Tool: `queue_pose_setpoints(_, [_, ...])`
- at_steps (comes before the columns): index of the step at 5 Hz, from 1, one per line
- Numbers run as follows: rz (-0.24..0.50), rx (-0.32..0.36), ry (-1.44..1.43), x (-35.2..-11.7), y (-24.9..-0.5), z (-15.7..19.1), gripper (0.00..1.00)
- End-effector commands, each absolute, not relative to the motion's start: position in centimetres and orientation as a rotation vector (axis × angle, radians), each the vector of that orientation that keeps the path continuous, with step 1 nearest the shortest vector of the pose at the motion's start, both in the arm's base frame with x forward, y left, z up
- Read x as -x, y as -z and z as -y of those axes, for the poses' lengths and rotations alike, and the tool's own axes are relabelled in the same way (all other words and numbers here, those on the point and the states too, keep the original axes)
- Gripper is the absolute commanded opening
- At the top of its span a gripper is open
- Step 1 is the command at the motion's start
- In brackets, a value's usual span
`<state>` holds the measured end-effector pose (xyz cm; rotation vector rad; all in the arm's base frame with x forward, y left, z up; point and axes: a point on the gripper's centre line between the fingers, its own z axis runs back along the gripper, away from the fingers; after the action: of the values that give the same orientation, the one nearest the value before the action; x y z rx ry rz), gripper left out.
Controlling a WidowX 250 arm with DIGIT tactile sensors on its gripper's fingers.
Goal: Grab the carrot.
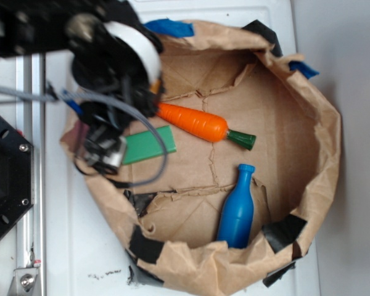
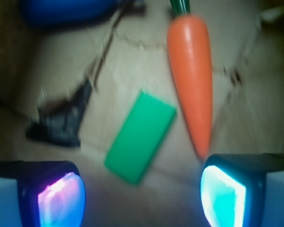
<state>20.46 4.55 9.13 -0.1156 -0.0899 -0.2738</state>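
Two fingers (image 2: 223,193) of the end effector (image 2: 142,194) stand spread apart and empty, the carrot (image 2: 191,78) lying just ahead of the right one, the green block (image 2: 139,137) ahead between them.

Green block (image 1: 149,145), blue bottle (image 1: 237,209) (both inside brown paper basin (image 1: 320,154))

The carrot (image 1: 194,123) lies in the paper basin (image 1: 324,154) beside block (image 1: 149,145) and bottle (image 1: 237,209).

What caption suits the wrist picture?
Open tool above a green block, the carrot just ahead of one finger.
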Motion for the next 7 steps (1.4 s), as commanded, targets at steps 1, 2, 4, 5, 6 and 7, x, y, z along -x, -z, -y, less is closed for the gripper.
queue_pose_setpoints(1, [0.148,0.087,0.25,-21.8,-10.3,-3.8,1.0])
queue_pose_setpoints(2, [0.142,0.061,0.269,-21.6,-9.2,-4.0,1.0])
queue_pose_setpoints(4, [0.127,0.07,0.255,-23.5,-8.6,-3.5,1.0])
queue_pose_setpoints(5, [0.133,0.077,0.251,-24.3,-9.0,-3.1,1.0])
queue_pose_setpoints(6, [0.148,0.099,0.239,-25.1,-10.0,-2.9,1.0])
queue_pose_setpoints(7, [0.161,0.076,0.252,-25.9,-9.6,-3.1,1.0])
